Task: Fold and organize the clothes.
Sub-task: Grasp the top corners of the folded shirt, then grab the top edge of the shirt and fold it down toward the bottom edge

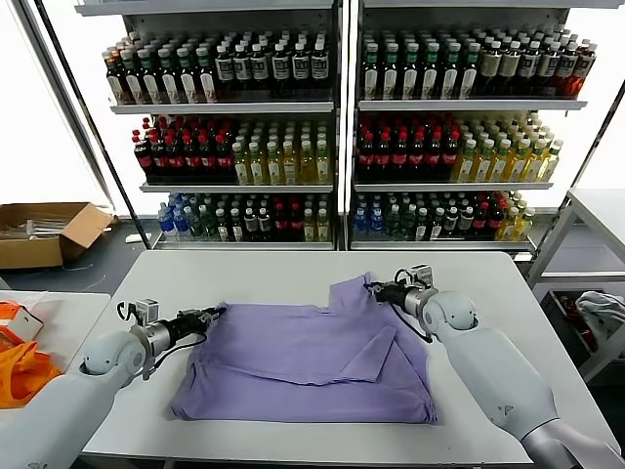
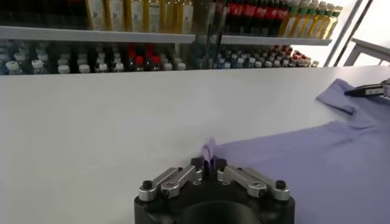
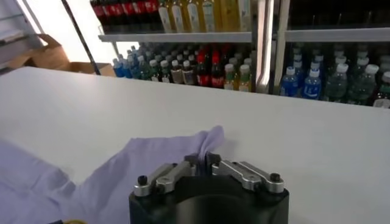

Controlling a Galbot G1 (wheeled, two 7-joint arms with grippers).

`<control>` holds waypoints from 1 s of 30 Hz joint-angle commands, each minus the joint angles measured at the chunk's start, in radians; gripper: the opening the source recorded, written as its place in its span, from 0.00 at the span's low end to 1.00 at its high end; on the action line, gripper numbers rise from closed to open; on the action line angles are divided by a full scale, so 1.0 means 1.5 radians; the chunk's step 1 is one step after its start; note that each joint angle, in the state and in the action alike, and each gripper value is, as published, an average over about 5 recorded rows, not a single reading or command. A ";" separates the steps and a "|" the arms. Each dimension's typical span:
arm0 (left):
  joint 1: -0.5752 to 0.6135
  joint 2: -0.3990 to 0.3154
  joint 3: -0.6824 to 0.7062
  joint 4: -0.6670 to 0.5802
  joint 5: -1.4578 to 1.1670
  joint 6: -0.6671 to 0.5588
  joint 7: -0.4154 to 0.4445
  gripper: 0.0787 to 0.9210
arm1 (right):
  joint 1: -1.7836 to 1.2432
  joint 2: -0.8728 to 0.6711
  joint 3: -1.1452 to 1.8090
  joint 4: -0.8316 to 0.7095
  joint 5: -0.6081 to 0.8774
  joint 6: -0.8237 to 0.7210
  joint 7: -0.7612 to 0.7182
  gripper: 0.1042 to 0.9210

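Note:
A lavender-purple T-shirt lies partly folded on the white table, plain side up. My left gripper is shut on the shirt's far left corner, low over the table; the left wrist view shows a pinch of purple fabric between its shut jaws. My right gripper is shut on the shirt's far right corner, which stands up in a peak. In the right wrist view the cloth runs into the shut jaws. The right gripper also shows far off in the left wrist view.
Shelves of bottled drinks stand behind the table. An orange bag lies on a side table at the left. A cardboard box sits on the floor at the far left. A pale cloth bundle lies at the right.

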 commanded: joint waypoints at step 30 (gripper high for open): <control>0.348 0.129 -0.270 -0.395 -0.074 -0.022 -0.151 0.01 | -0.506 -0.153 0.336 0.584 0.175 0.008 0.116 0.00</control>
